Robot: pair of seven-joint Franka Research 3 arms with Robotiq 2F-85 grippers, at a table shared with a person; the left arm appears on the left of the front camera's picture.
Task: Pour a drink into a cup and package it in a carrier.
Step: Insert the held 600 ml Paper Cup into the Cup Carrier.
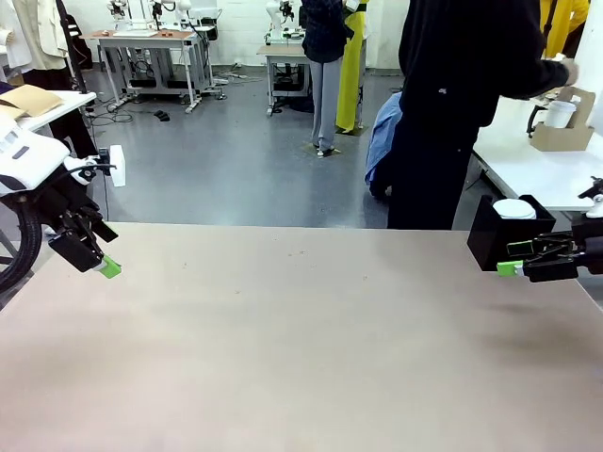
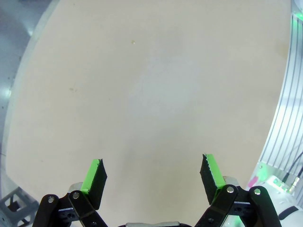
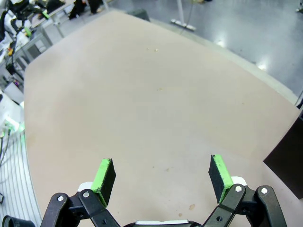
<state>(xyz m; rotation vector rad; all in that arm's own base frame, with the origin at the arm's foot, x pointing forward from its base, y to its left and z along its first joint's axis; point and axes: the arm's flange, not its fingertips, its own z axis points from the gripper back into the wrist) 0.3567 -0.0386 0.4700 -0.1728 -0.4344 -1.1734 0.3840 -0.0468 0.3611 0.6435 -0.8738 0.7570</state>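
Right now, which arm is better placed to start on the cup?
Probably the right. Its open end effector hovers beside the black box holding a white lidded cup at the table's right edge. The left end effector, also open, hangs at the opposite edge.

A person (image 1: 462, 104) reaches toward the carrier (image 1: 563, 132) on a far white table (image 1: 537, 174).
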